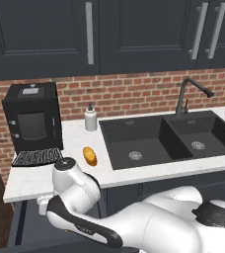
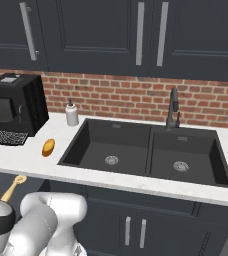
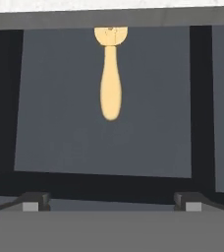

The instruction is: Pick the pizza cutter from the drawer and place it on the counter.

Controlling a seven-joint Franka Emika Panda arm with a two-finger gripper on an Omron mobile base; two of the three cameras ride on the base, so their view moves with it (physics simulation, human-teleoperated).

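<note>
The small pizza cutter with a slim tan handle and pale yellowish wheel lies flat on the floor of the shallow dark navy-grey drawer, wheel under the white marbled stone counter edge, with the claw spread wide above it, holding nothing.

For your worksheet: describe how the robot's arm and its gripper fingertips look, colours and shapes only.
The arm has smooth, rounded, glossy white shells with dark, nearly black joints and caps. The gripper ends in two small dark fingertips with paler grey pads. No cables are visible.
</note>
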